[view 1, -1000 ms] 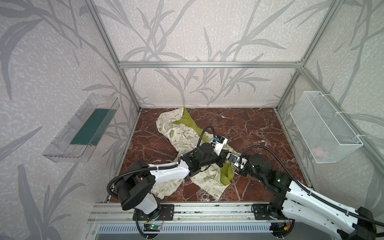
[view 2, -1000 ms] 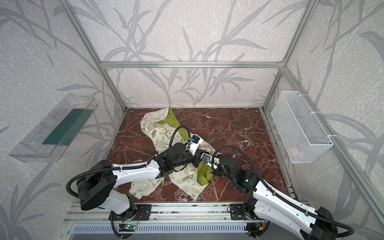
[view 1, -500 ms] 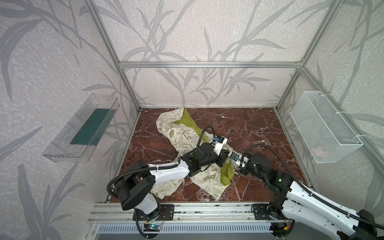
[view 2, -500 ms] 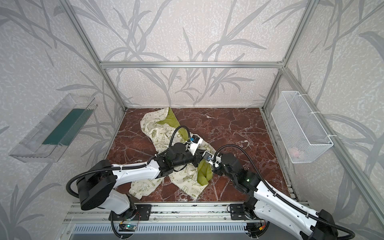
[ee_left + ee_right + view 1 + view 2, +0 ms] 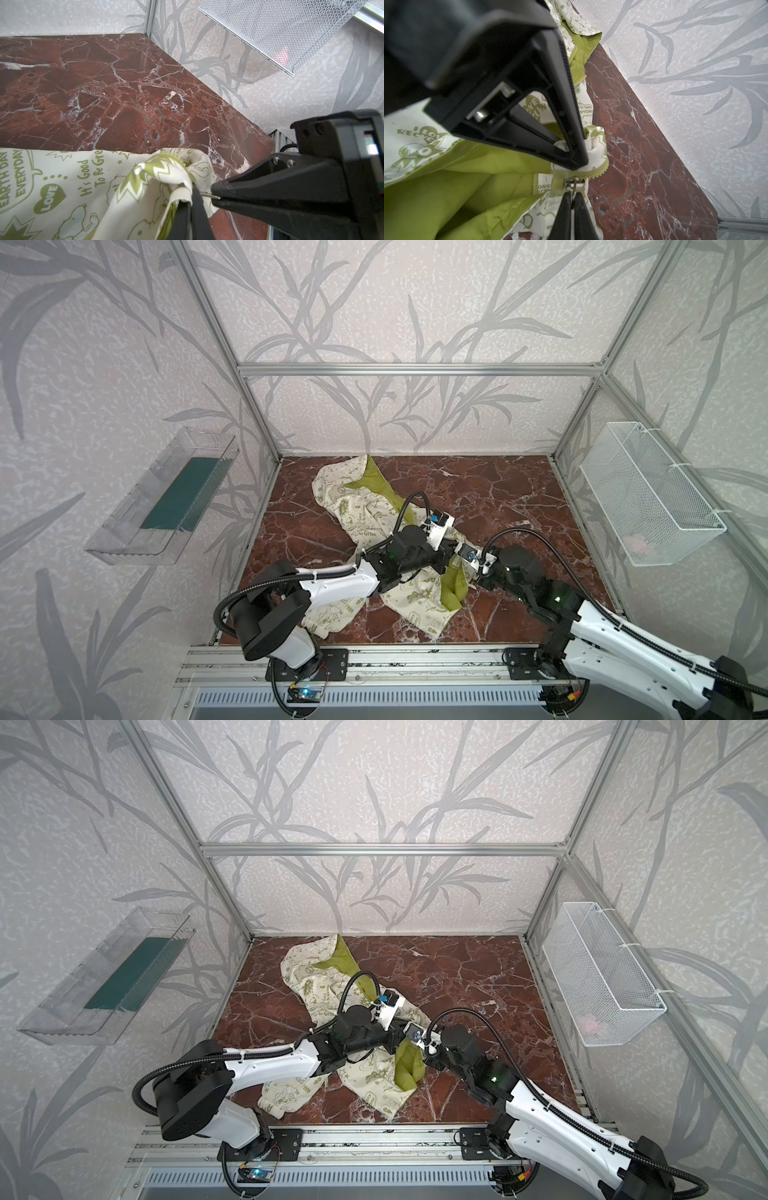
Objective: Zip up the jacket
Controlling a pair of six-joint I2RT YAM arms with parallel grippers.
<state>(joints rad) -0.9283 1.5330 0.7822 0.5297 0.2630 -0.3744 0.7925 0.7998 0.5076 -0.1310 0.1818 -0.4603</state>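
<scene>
Jacket point(image 5: 365, 514) point(image 5: 322, 986): found crumpled on the table point(image 5: 511, 497), left of centre, running from the back left corner towards the front middle in both top views. The fabric is cream-white, printed in olive green with cartoons, stars and slogans; "LOVE", "It's Good To Be Green" and "EARTH DAY EVERYDAY" are read in the left wrist view point(image 5: 62, 187). Plain green lining point(image 5: 467, 187) is exposed at the far end and at the near front, where the jacket lies open. Green zip teeth point(image 5: 600, 172) are seen along one edge.

Left gripper point(image 5: 189, 196): closed, with a raised fold of the jacket's edge pinched between its tips.

Right gripper point(image 5: 572, 195): closed on the metal zip pull point(image 5: 572, 185), just beside the left gripper's tips. Both grippers are met over the jacket's near part, above the table.
</scene>
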